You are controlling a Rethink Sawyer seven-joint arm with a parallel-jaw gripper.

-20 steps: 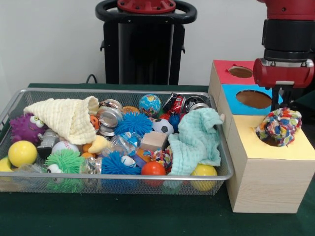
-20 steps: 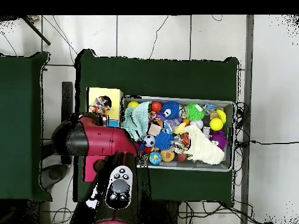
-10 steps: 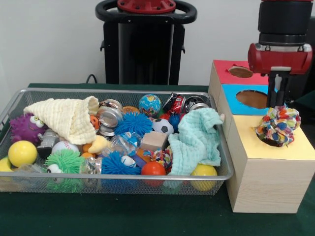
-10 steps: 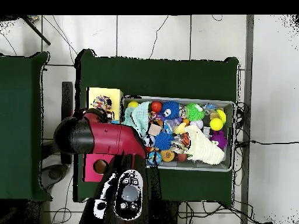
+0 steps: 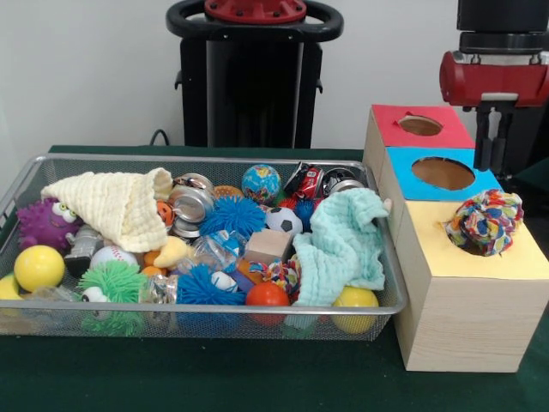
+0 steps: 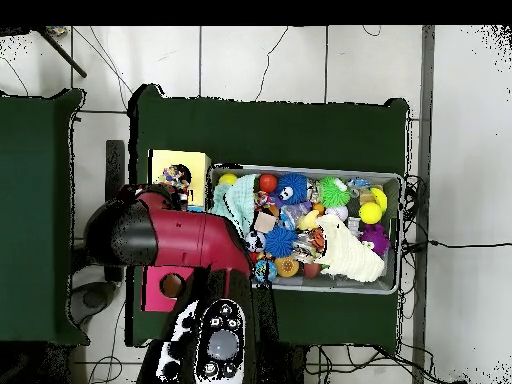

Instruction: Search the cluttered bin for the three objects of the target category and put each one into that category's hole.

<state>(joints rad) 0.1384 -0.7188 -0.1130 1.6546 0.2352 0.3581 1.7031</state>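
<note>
A many-coloured rag ball point(image 5: 486, 221) rests in the round hole of the yellow box top point(image 5: 480, 257), half sticking out. My gripper point(image 5: 491, 163) hangs closed and empty above and a little behind it, clear of the ball. In the overhead view the rag ball point(image 6: 175, 180) shows on the yellow top point(image 6: 185, 160) just past my red arm point(image 6: 185, 240), which hides the gripper. The wire bin point(image 5: 197, 159) holds a mint cloth point(image 5: 343, 245), a cream cloth point(image 5: 116, 206) and a small many-coloured fabric piece point(image 5: 281, 275) among the toys.
The wooden box also has a blue hole point(image 5: 442, 173) and a red hole point(image 5: 420, 125) behind the yellow one. Balls, spiky toys, tins and a toy car point(image 5: 304, 182) crowd the bin point(image 6: 310, 170). The black pedestal point(image 5: 253, 77) stands behind the bin.
My gripper has risen straight up off the rag ball with its fingers still shut. The ball stays lodged in the yellow hole.
</note>
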